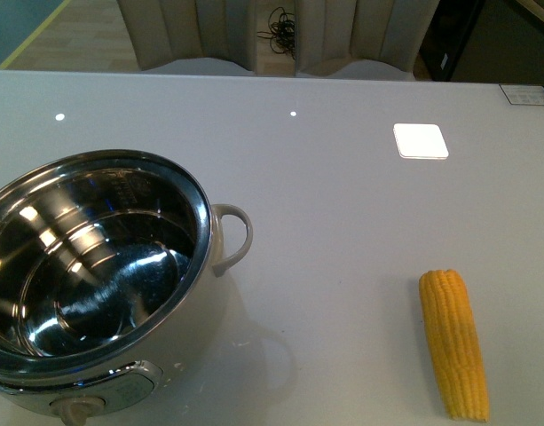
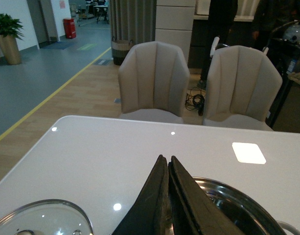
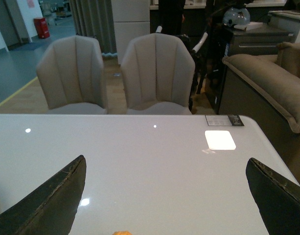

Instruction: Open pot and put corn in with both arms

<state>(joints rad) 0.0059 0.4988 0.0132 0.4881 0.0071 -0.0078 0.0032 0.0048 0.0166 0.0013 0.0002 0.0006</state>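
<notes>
Open pot (image 1: 203, 232) at the desk's (image 1: 342, 195) near left corner, with its lid (image 2: 42, 218) lying on the desk beside it. The corn (image 1: 454, 344) lies by the near right edge, long axis running front to back. The right claw (image 3: 165, 160), spread wide, is judged the nearer. The left claw (image 2: 168, 157), pressed together, is held high above the desk.

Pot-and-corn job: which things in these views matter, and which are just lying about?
Job:
- pot, lid off, empty
- glass lid, lying on the table
- corn, on the table, apart from the pot
- left gripper, shut
- right gripper, open

Lying about:
- chairs
- floor cables
- printed label at the table corner
- potted plant
- sofa
</notes>
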